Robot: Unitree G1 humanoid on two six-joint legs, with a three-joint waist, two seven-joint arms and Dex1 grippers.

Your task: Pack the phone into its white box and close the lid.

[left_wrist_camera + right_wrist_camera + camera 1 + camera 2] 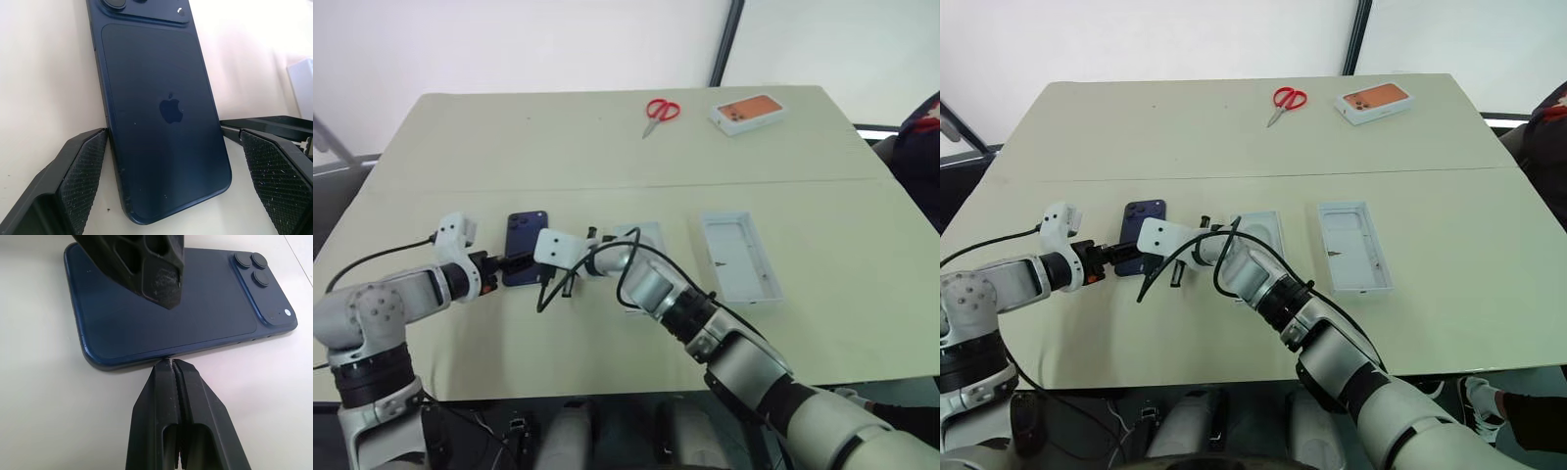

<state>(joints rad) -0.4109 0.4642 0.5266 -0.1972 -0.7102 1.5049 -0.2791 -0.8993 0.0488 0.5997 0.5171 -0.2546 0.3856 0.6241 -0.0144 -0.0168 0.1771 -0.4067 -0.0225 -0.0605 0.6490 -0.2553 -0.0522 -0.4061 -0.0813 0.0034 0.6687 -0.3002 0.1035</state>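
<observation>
The dark navy phone [526,245] lies flat and back up on the table, left of centre. My left gripper [178,196] is open and straddles the phone's near end; one pad [83,186] rests against its long edge and the other stands apart from it. My right gripper [170,362] is shut and empty, its tips touching the phone's other long edge. The shallow white box [646,235] sits just right of the phone, partly hidden behind my right arm. The deeper white lid [741,257] lies open side up further right.
Red-handled scissors [661,111] and a white box with an orange top [747,112] lie at the table's far side. A person's sleeve [925,132] shows at the right edge. A black cable [544,294] hangs below my right wrist.
</observation>
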